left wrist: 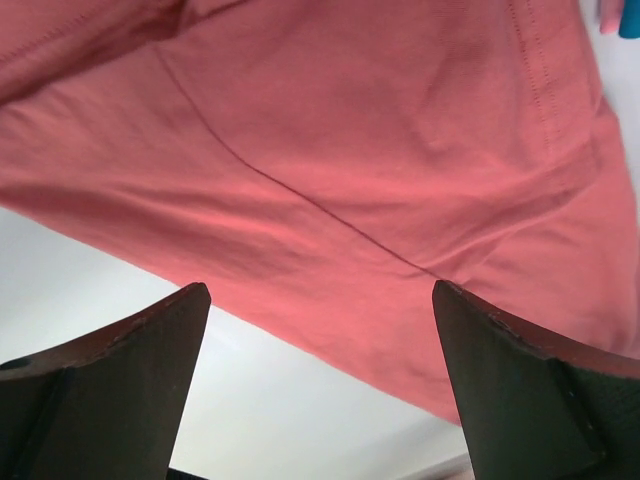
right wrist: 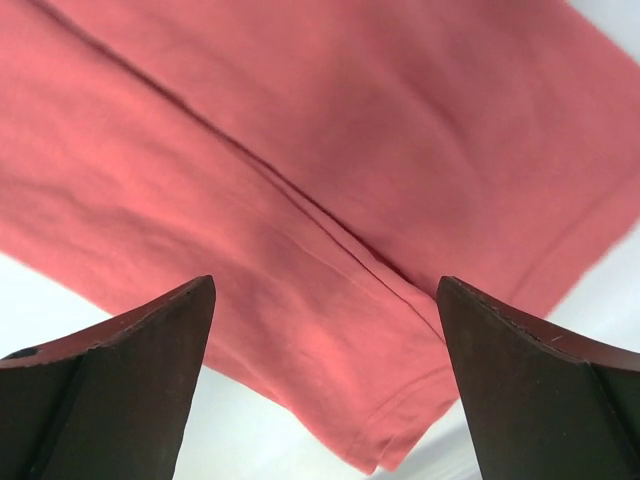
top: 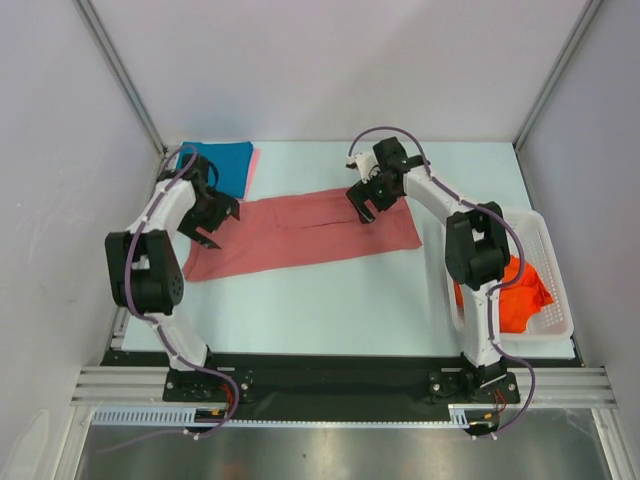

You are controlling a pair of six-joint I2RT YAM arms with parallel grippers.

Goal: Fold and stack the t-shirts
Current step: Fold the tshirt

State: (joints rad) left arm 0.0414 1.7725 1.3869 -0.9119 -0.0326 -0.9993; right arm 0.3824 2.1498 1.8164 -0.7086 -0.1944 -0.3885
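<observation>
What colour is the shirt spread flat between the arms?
The shirt is dusty salmon-red; best in the top view.

The left arm (top: 165,205) and right arm (top: 440,200) both reach toward the far side, elbows bent. The left end effector (top: 217,228) and right end effector (top: 364,213) point downward, jaws spread wide, gripping nothing.
</observation>
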